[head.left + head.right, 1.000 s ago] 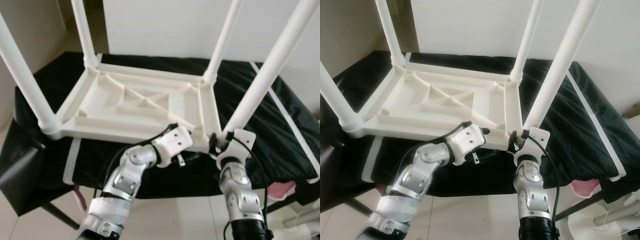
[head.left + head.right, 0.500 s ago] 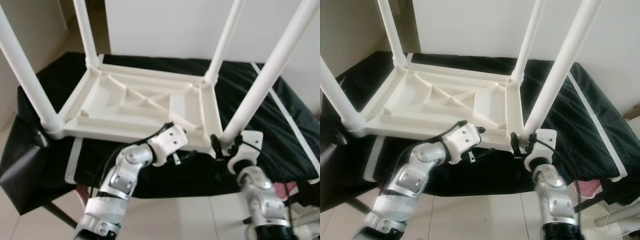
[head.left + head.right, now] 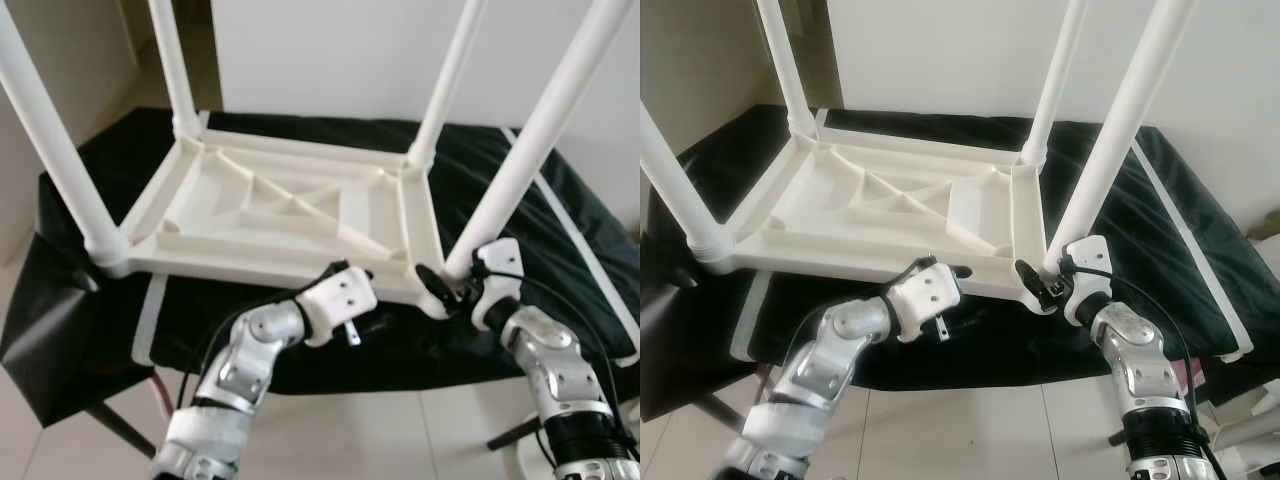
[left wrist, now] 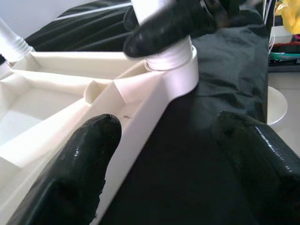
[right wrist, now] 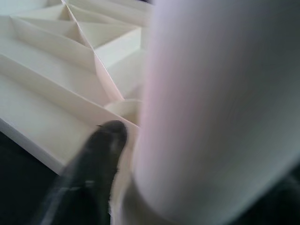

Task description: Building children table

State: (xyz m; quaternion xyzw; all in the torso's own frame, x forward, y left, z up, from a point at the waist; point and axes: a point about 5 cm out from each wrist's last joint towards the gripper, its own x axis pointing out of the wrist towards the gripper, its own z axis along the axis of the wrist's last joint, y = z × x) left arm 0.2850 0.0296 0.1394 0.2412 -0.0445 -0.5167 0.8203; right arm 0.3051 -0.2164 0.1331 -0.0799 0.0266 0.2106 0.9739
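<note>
A white plastic children's table (image 3: 262, 266) lies upside down on a black-covered surface, its legs pointing up. My right gripper (image 3: 446, 287) is at the foot of the near right leg (image 3: 530, 150), open around it just above the corner socket; in the right wrist view one finger (image 5: 89, 164) is beside the leg (image 5: 215, 108). My left gripper (image 4: 164, 164) is open at the table's front rim (image 4: 140, 122), a little left of that corner. One of its fingers (image 4: 79, 173) is in front of the rim, the other (image 4: 258, 159) over the black cloth.
The black cloth (image 3: 500, 170) covers a low bench with white straps (image 3: 580, 250) across it. A white wall stands behind. Pale floor tiles (image 3: 340, 430) lie in front. A white round base (image 4: 276, 101) and coloured clutter sit on the floor to the right.
My right arm has swung out to the right while its gripper stayed at the foot of the near right leg. The left arm has sunk slightly, still at the front rim.
</note>
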